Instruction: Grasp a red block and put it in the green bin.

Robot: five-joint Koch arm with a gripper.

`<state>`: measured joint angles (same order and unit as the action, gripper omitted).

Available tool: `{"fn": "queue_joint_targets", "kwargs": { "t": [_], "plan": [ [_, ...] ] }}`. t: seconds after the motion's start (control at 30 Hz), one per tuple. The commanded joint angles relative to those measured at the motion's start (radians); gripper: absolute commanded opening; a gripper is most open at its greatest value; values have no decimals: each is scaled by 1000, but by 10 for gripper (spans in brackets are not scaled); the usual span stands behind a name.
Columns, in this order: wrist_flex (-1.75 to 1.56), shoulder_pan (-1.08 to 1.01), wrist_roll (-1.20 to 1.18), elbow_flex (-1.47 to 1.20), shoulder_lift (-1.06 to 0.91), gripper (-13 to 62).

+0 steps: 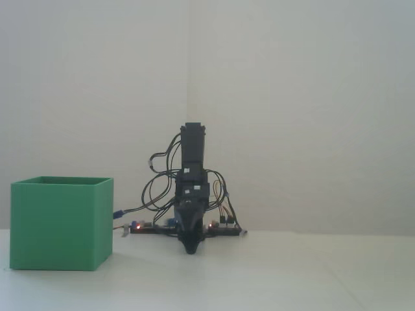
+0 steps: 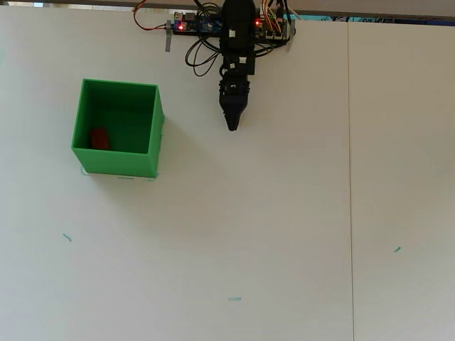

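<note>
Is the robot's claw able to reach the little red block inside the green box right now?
Probably yes, from above. The red block lies on the floor of the green box, whose top is open. The gripper is off to the side, so it would have to go over the wall and down.

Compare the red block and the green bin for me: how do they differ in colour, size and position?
The red block is red and small; the green bin is bright green and far bigger. The block lies inside, on the floor near the bin's lower-left corner in the overhead view, while the bin stands on the table. The bin's walls hide the block from the fixed view. Both look matte and box-shaped.
</note>
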<state>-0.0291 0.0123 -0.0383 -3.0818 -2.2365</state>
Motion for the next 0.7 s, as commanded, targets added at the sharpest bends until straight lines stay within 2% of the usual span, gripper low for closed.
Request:
{"fn": "queue_joint_targets", "kwargs": {
  "t": [0.0,0.67],
  "plan": [
    [60,6,8,-63,-89,346],
    [61,21,2,-63,-89,346]
  ]
}}
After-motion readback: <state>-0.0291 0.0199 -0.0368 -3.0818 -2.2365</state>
